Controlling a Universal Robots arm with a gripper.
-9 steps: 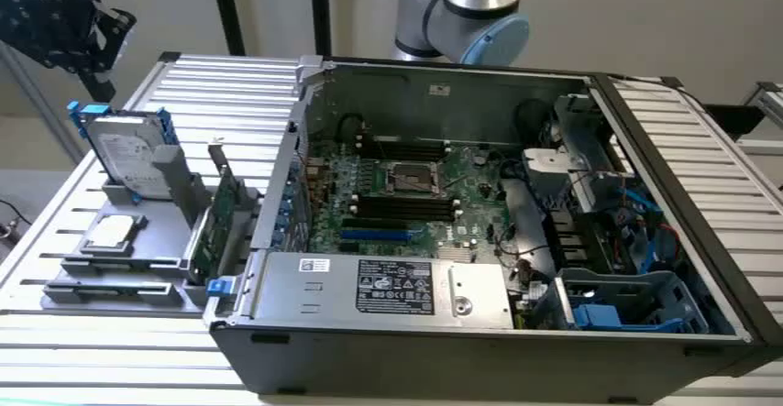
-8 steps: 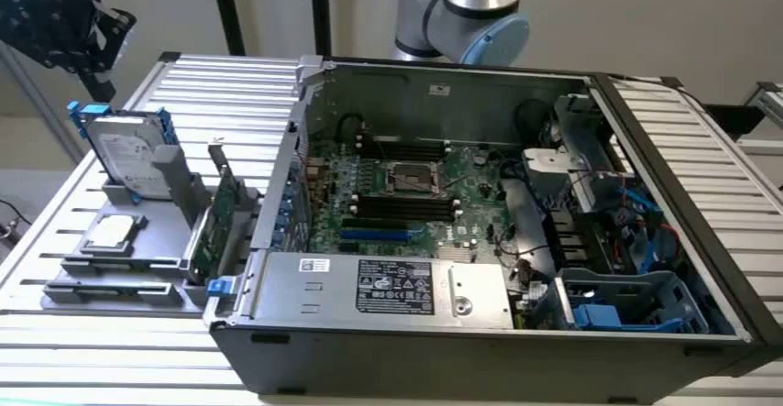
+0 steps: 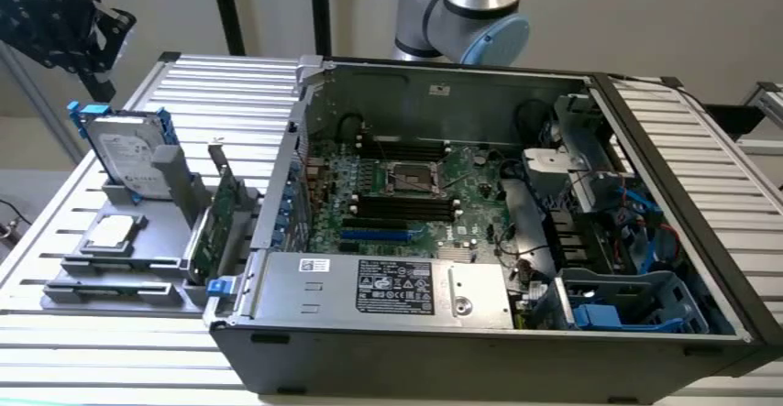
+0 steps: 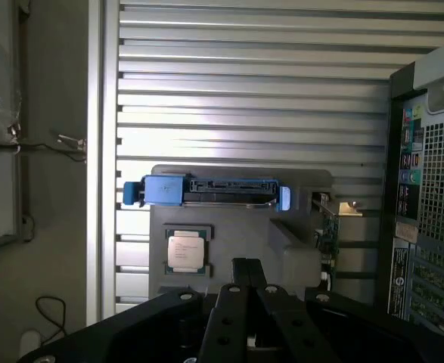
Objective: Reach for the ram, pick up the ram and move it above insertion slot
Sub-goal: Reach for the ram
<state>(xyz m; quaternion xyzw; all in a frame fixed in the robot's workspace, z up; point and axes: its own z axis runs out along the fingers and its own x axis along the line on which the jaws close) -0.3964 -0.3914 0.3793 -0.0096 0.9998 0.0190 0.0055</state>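
Observation:
My gripper hangs high over the grey parts holder, its two black fingers pressed together with nothing between them. In the wrist view its tips appear just beside the bare processor chip. I cannot make out the ram as a green stick. The holder's part past the chip is hidden by my gripper. In the exterior view a thin dark strip lies in the holder's front groove. The black memory slots lie on the motherboard inside the open computer case, beside the processor socket.
On the holder stand a silver hard drive in a blue caddy and a lower green expansion card with a metal bracket. The arm's grey and blue joints rise behind the case. Everything rests on a slatted aluminium table.

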